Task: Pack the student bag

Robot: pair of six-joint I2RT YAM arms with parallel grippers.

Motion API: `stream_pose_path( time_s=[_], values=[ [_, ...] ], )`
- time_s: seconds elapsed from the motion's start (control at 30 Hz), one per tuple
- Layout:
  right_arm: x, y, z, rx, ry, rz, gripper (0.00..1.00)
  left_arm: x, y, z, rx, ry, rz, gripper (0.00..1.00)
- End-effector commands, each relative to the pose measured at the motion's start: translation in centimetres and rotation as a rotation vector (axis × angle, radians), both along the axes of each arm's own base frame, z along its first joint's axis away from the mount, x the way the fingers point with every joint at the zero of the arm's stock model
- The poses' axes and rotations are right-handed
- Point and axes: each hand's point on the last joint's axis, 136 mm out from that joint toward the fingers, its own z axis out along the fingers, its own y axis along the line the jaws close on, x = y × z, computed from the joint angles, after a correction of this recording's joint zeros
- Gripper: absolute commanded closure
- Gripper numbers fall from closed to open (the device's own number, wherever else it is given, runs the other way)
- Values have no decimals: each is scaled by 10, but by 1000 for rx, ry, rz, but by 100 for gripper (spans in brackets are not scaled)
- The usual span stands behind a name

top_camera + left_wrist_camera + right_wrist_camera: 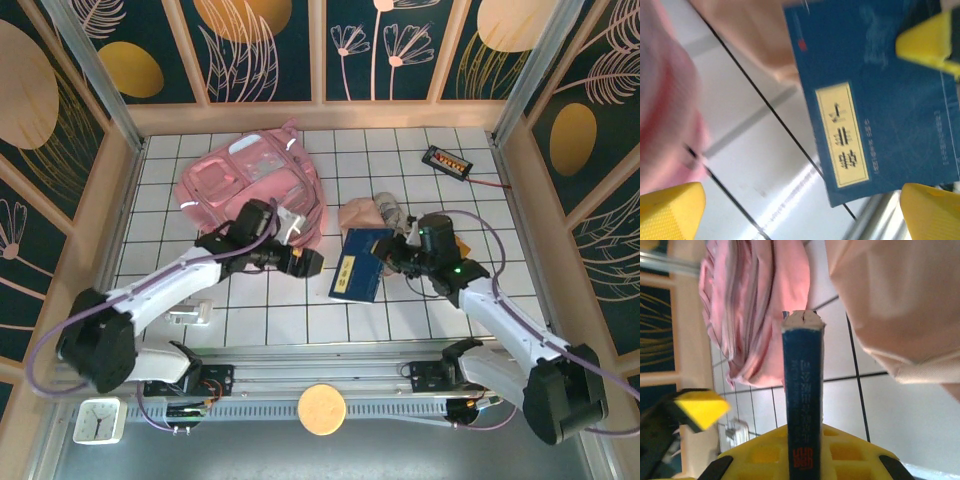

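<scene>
Top view: the bag (255, 185) lies back left; the right gripper (396, 250) pinches a blue book (357, 266) near it. Left wrist: the left gripper (801, 212) stands wide open, with nothing in it. Right wrist: the jaws are closed tight on the book's edge.

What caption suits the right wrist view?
The right gripper clamps a blue book edge-on, pink student bag and beige pouch behind.
</scene>
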Motion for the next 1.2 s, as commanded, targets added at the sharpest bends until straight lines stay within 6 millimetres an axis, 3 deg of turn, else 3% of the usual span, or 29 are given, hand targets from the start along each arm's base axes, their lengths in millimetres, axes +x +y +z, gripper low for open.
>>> stream_pose_path(
  time_s=[0.0,0.07,0.13,0.2,0.4,0.73,1.0,1.17],
  values=[
    [2,1,13,5,-22,31,100,49,39,36,210,-265,200,1],
    [6,4,19,15,-32,33,100,70,45,42,330,-332,208,1],
    [11,6,25,25,-43,32,100,88,46,32,475,-338,169,2],
    [16,8,30,29,-53,34,100,106,48,16,596,-317,142,9],
    [24,12,36,40,-64,36,100,140,61,-20,705,-228,133,11],
    [30,16,29,51,-42,32,100,175,67,-69,701,-101,88,12],
    [42,21,30,39,-31,37,100,175,50,-113,640,18,-2,17],
    [47,24,29,39,-25,44,100,178,51,-123,651,37,1,24]
  ],
)
